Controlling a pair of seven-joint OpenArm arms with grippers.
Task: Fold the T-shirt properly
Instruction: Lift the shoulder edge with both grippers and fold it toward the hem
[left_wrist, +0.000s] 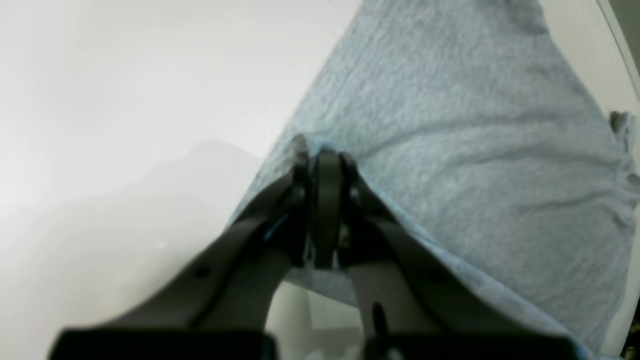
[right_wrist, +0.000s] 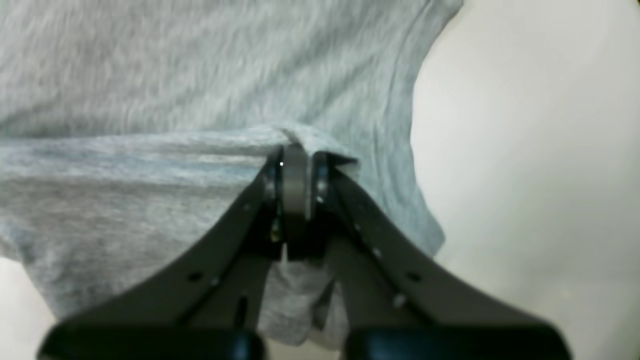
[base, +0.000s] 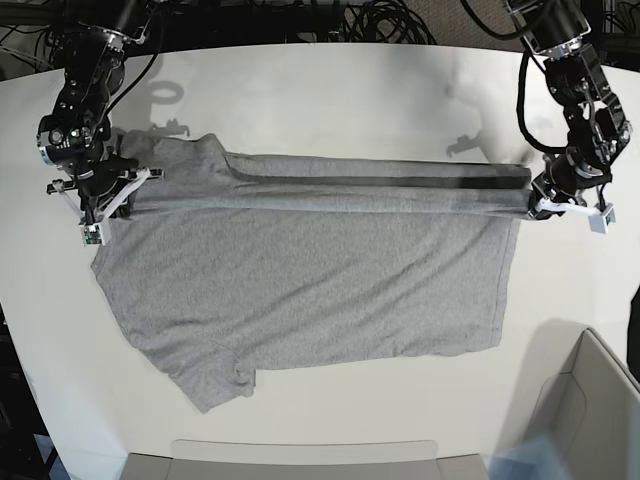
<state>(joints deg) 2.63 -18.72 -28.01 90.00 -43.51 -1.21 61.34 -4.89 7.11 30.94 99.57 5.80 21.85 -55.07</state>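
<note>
The T-shirt (base: 300, 290) is lying across the middle of the white table (base: 330, 80), its upper edge stretching taut between 2 grippers: the right gripper (base: 112, 190) and left gripper (base: 535, 200) are both pinching it shut.

L arm comes in from the top corner on base view's right, elbow bent, wrist angled down and inward; left gripper (base: 535, 203) raised, jaws pinched together on the T-shirt (base: 310, 290) edge. R arm on base view's left reaches down from the top corner, right gripper (base: 128, 190) also raised, jaws clamped tight on the fabric fold. Both grippers roughly level, well apart, facing each other.
</note>
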